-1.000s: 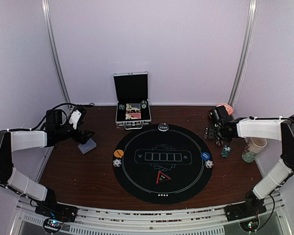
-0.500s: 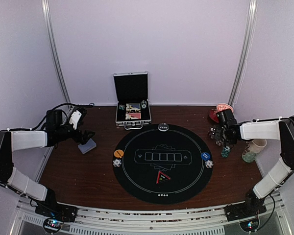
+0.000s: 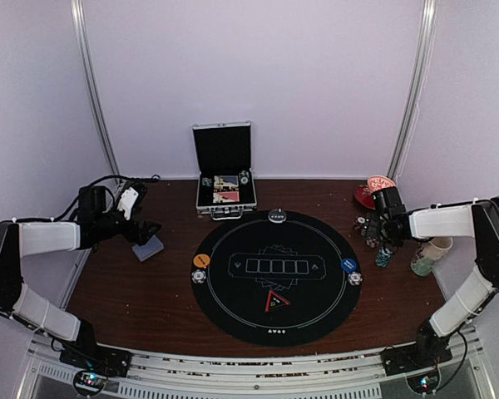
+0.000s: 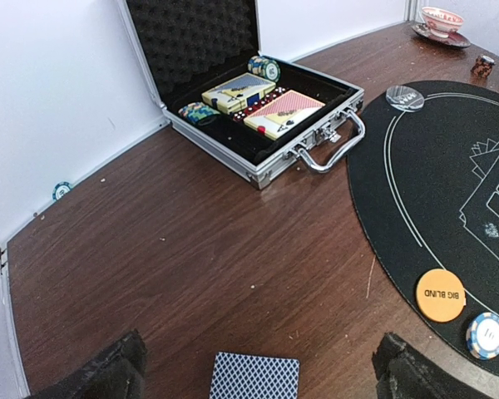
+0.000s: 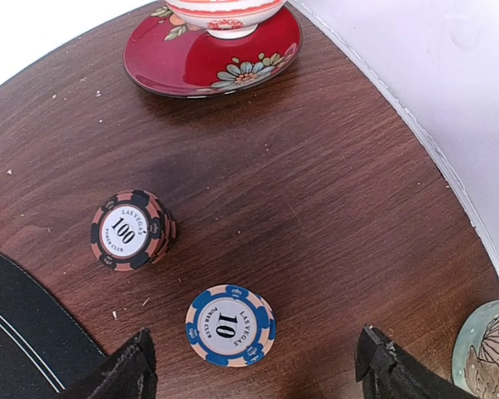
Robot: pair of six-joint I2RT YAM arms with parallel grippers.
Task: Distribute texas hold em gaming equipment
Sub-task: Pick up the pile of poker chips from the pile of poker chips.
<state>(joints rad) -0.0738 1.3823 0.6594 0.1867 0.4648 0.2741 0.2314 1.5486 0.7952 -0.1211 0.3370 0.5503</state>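
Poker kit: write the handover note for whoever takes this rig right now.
Left gripper: open, poised at the card deck, which lies on the table left of the mat.
Right gripper: open, above the blue 10 chips; the 100 chips stand apart from them, both off the mat.
Done: on the mat, the orange big blind disc with a pale chip beside it, the blue disc with another chip beside it, a third disc at the far edge.
Left: no cards on the mat yet; the open case holds two card boxes and more chips.
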